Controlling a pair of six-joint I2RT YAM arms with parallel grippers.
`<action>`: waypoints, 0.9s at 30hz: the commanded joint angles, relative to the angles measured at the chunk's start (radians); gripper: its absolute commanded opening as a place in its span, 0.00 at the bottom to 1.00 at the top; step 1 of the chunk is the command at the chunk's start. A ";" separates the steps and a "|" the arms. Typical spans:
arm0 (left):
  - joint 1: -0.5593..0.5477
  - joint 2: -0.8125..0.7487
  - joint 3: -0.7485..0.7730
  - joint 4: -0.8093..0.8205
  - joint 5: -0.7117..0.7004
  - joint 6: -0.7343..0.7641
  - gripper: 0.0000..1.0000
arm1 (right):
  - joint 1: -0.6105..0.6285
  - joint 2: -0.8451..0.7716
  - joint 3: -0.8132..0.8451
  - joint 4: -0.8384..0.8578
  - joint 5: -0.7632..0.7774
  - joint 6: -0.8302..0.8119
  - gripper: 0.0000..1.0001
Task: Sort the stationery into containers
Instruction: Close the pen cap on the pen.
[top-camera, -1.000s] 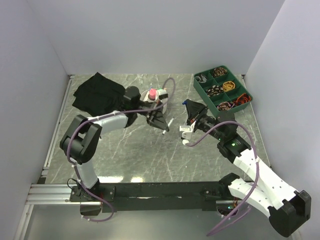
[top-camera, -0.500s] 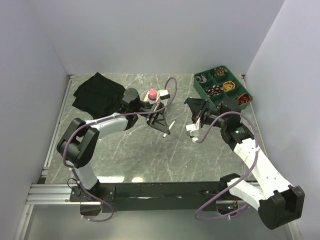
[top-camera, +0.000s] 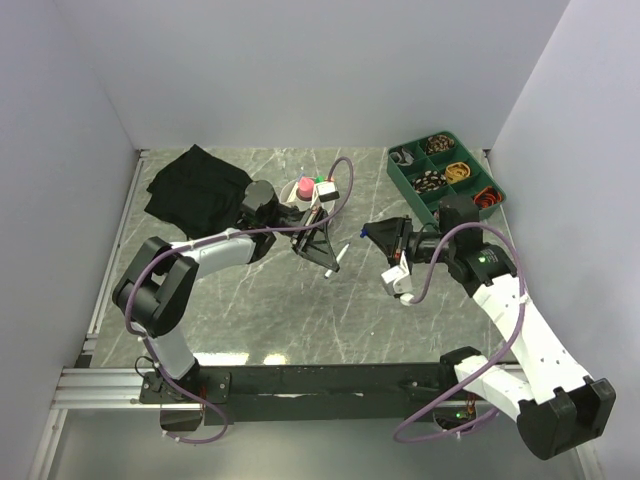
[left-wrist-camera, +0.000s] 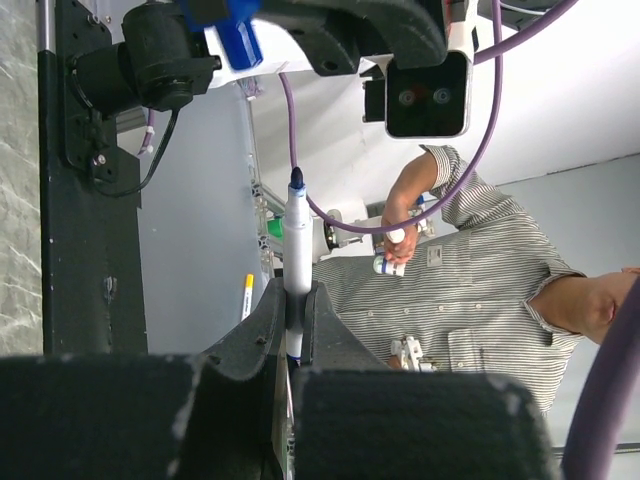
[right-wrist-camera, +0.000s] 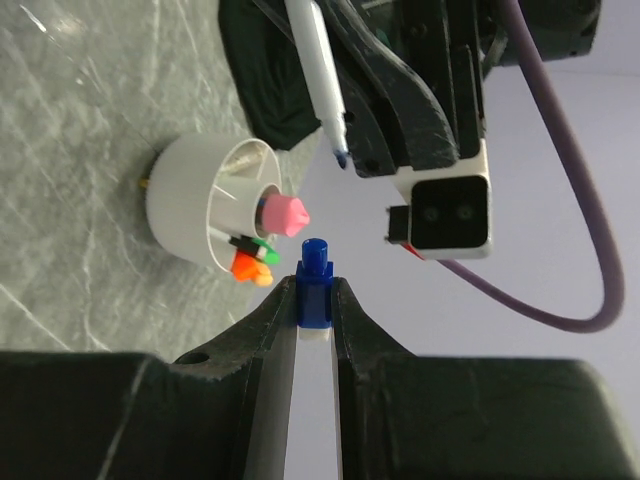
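Observation:
My left gripper is shut on a thin white pen and holds it above the table; in the left wrist view the pen sticks out from between the fingers, dark tip bare. My right gripper is shut on a small blue cap piece, which faces the pen tip a short gap away. The round white bowl holds a pink-capped bottle and orange and green highlighters. The floppy black bag lies at the far left.
A green divided tray with small coiled items stands at the far right corner. White walls close the table on three sides. Purple cables loop off both wrists over the middle of the table.
My right gripper has swung nearer and to the left with the blue piece, towards the pen tip. My left gripper has shifted slightly nearer to me with the pen.

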 joint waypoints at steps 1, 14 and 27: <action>-0.003 -0.037 0.003 0.074 0.206 -0.010 0.01 | 0.026 0.000 0.043 -0.051 -0.034 -0.138 0.00; -0.003 -0.027 0.003 0.077 0.205 -0.011 0.01 | 0.067 0.037 0.063 0.038 -0.021 -0.069 0.00; -0.003 -0.008 0.011 0.077 0.203 -0.014 0.01 | 0.079 0.030 0.057 0.081 -0.016 -0.031 0.00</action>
